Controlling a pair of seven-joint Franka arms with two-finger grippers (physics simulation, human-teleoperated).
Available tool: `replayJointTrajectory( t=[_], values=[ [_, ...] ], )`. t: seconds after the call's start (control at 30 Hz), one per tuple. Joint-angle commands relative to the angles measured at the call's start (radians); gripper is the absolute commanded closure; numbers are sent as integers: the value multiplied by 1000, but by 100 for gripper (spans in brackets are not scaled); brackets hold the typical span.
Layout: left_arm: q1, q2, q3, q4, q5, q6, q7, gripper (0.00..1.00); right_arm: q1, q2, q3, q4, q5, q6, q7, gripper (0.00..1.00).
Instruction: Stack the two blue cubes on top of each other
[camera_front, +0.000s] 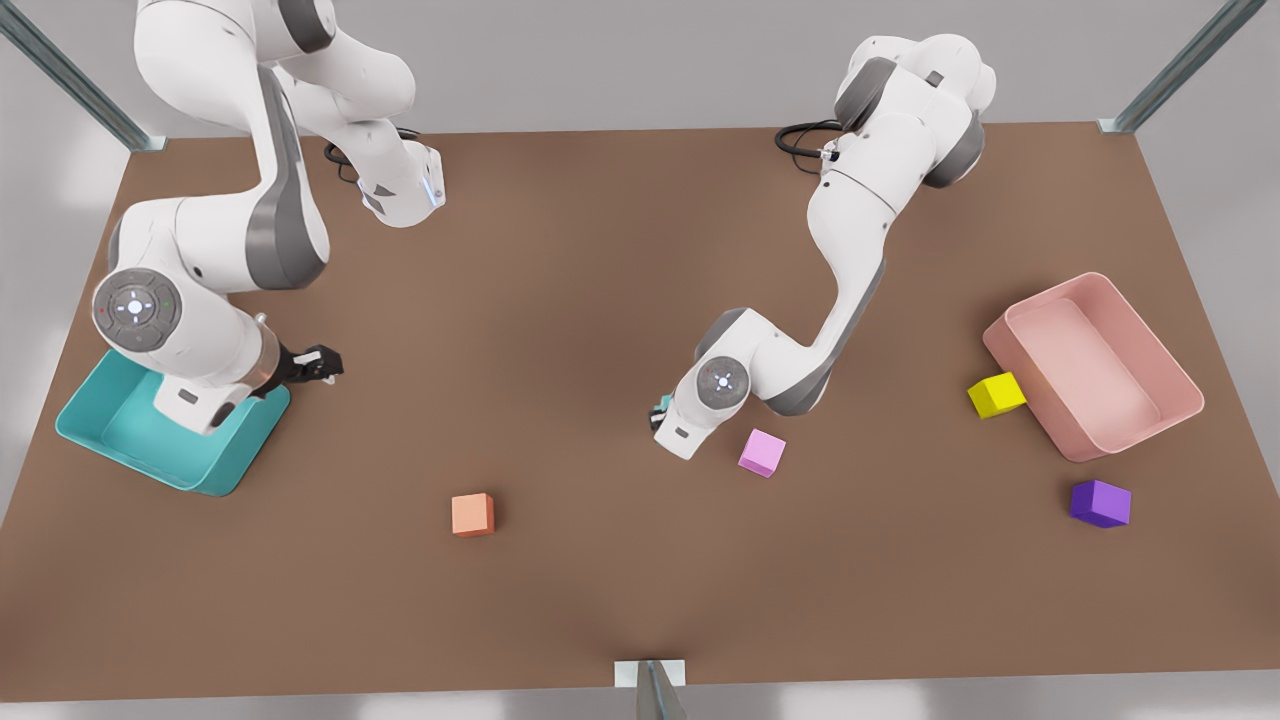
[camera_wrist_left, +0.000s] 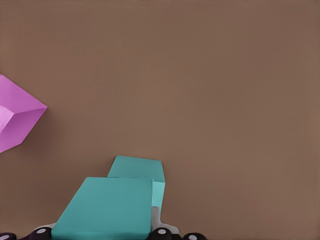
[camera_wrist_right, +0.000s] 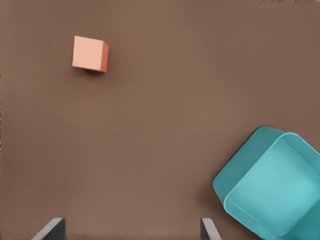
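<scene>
Blue cubes sit together at the middle of the brown counter (camera_front: 600, 250): in the left wrist view one teal cube (camera_wrist_left: 107, 207) lies right at the jaws, with the second blue cube (camera_wrist_left: 142, 172) just past it and partly hidden behind it, and whether one rests on the other I cannot tell. The left gripper (camera_front: 660, 412) is low over them, just beside the pink cube (camera_front: 762, 452), and only a sliver of teal peeks out under its wrist from the front; whether its jaws pinch the near cube I cannot tell. The right gripper (camera_front: 318, 364) hangs by the teal bin (camera_front: 215, 468) at the front view's left, jaws spread wide with nothing between them, the orange cube (camera_wrist_right: 90, 53) well apart from it. A yellow cube (camera_front: 996, 395) touches the pink bin (camera_front: 1150, 420), with a purple cube (camera_front: 1100, 503) near.
</scene>
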Motion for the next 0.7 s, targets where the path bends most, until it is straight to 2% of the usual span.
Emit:
replayJointTrajectory(
  t=[0.0, 0.03, 0.07, 0.3, 0.53, 0.57, 0.6, 0.67],
  values=[
    [0, 1, 0, -1, -7, 26, -115, 50, 0, 4, 3, 17, 2, 1, -105, 0],
    [0, 2, 0, -1, -7, 26, -115, 44, -11, 18, 15, 31, 5, 1, -108, 0],
    [0, 2, 0, 0, -6, 26, -115, 0, -6, 21, 13, 33, 6, 0, -115, 0],
    [0, -1, -1, 0, -9, 20, -120, 0, -8, 38, 12, 42, -15, 1, -111, 0],
    [45, -65, -29, 2, -10, -51, -120, 0, -9, 37, 9, 48, -56, 0, -112, 0],
    [54, -96, -30, 11, -7, -160, -105, 0, -9, 37, 9, 48, -58, 0, -112, 0],
    [126, -146, -30, 45, -7, -321, -51, 0, -11, 37, 7, 48, -58, 0, -115, 0],
    [396, -278, -40, 145, -7, -611, 239, 0, -11, 37, 7, 50, -58, 0, -115, 0]
  ],
)
